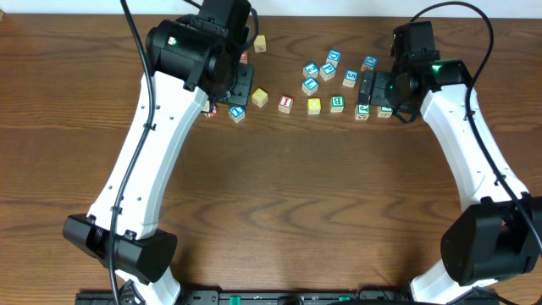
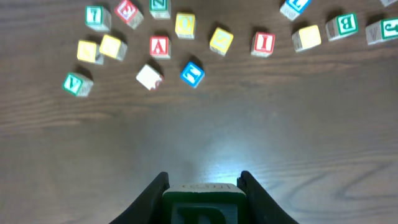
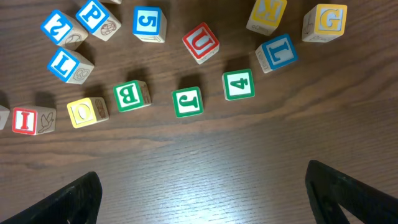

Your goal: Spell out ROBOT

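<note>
Letter blocks: painted wooden cubes loose on the brown table, all lying ahead of both pairs of jaws. No row reads ROBOT yet.
Left gripper: clenched on a green-edged block; its letter is too blurred to read.
Right gripper: released, fingers spread wide with nothing between them.
Green B: ahead of the right jaws, off-centre toward the finger at the lower-left corner of that wrist view.
Yellow O: just beside the B, further out on the same side (reads as O, though D cannot be ruled out).
Green J: almost dead ahead of the right gap, near the B on its other side; not a needed letter.
R and T: not identified in any view.
Long axis: none (cubes), so only face angle counts. The B sits roughly square to the line between the right fingers.
Nearer arm: the right, judging from the overhead view; B and O lie closer to its jaws than to the left pair.
Coming move, as a judgement: the right jaws must shift sideways over the B before descending.
Hazard, as a judgement: O and J flank the B closely, so a wide-spread finger could nudge either one.
</note>
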You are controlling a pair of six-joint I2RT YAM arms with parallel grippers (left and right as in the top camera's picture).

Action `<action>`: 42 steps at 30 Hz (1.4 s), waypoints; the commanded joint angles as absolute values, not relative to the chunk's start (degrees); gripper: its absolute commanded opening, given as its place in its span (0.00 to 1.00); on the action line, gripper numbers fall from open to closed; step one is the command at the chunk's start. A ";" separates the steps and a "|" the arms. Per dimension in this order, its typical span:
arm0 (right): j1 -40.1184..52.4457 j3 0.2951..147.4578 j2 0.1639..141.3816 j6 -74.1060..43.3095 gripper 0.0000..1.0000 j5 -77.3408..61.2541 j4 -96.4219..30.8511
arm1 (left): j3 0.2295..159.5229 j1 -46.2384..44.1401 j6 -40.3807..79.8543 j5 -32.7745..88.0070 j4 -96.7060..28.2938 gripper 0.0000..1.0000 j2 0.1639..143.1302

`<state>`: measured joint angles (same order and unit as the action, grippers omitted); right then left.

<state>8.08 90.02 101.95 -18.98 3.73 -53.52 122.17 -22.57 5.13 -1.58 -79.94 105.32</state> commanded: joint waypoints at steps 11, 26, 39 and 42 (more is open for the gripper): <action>8.36 91.07 102.02 -19.27 0.99 4.38 -53.58 | 103.39 -24.47 9.15 4.97 -77.21 0.27 105.01; 8.36 91.07 102.02 -19.27 0.99 4.36 -53.58 | 81.76 -28.23 11.75 5.82 -59.46 0.26 105.01; 8.34 91.07 102.02 -19.27 0.99 4.36 -53.58 | 73.45 -29.39 19.33 5.72 -36.69 0.26 105.01; 8.34 91.07 102.02 -19.27 0.99 4.36 -53.58 | 72.44 -30.33 21.17 2.20 -34.26 0.26 105.08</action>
